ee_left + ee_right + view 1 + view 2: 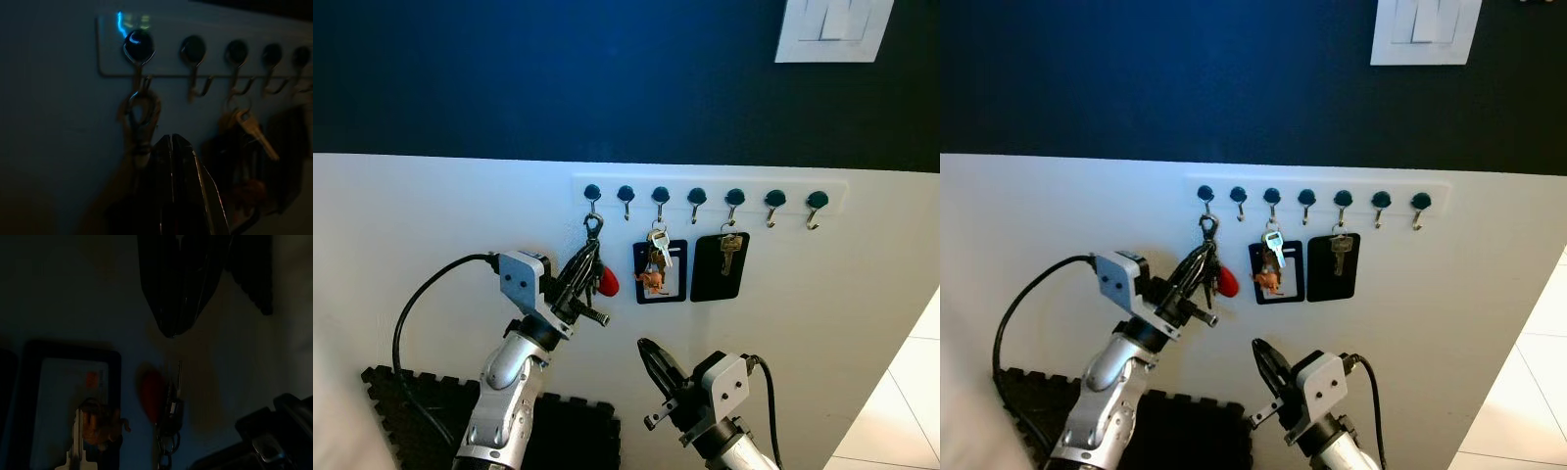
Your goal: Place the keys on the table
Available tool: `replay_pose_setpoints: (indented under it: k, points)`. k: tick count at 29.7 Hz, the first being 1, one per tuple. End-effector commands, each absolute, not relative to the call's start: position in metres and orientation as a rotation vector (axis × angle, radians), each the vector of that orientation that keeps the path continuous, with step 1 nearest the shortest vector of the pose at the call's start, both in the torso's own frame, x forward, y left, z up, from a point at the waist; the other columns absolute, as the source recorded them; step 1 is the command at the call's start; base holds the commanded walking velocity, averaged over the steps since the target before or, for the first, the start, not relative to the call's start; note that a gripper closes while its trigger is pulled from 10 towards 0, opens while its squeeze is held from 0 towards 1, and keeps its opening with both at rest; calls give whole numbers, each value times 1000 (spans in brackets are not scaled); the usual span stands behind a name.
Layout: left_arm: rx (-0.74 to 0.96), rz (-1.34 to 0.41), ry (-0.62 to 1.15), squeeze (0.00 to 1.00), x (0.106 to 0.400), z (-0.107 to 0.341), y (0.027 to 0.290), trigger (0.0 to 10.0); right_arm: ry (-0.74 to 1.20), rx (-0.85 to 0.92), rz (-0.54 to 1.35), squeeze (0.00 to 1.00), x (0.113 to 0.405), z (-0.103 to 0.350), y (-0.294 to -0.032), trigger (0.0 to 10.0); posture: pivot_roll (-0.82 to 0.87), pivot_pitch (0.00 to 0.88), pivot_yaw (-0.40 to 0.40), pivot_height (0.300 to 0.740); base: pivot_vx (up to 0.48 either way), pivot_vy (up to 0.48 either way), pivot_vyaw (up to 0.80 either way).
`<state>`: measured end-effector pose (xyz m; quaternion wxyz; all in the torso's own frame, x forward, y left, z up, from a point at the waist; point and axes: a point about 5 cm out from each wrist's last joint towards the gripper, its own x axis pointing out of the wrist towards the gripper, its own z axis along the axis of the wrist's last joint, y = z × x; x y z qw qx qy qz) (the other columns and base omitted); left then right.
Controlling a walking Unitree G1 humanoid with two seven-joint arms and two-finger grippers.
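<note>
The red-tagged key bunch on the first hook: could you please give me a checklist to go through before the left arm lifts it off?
1. Key bunch hangs by its carabiner from the leftmost hook: ok.
2. Left gripper is at the bunch: ok.
3. Firm grip on the bunch: cannot tell.
4. Right gripper is below and apart from the rack: ok.
5. Neighbouring hook is bare, leaving room: ok.
</note>
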<state>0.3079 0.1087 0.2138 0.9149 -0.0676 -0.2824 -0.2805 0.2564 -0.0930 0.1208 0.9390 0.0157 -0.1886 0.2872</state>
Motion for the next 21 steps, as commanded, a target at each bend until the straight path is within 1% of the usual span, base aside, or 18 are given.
replay_pose_setpoints:
  k: [1,6,9,10,11,12,15,16,21]
  points:
    - [-118,-598,-600,0,306,221,112,0,-373,33,589,0,256,117,-92,10000,36,42,37,740,0,0,0]
    - [-118,-602,-634,0,306,232,114,0,-372,34,588,0,256,117,-92,10000,36,42,37,740,0,0,0]
    - [-89,-614,-655,0,308,241,113,0,-372,34,590,0,255,117,-91,10000,38,42,36,740,0,0,0]
    - [-64,-608,-634,0,310,239,112,1451,-371,34,591,0,255,117,-91,10000,38,42,36,740,0,0,0]
    - [-48,-602,-617,0,311,237,111,1451,-370,34,591,0,255,117,-91,10000,38,42,36,740,0,0,0]
    - [-48,-604,-603,4,312,233,110,8078,-369,33,591,0,256,116,-91,10000,35,42,38,740,0,0,0]
    - [-50,-605,-596,4,312,231,109,8078,-369,33,591,0,256,116,-91,10000,35,42,38,740,0,0,0]
    - [-57,-603,-592,1000,311,229,108,10000,-369,32,591,0,256,116,-91,10000,32,43,39,740,0,0,0]
    - [-65,-585,-576,1000,309,223,106,10000,-370,30,585,0,255,117,-92,10000,30,43,39,740,0,0,0]
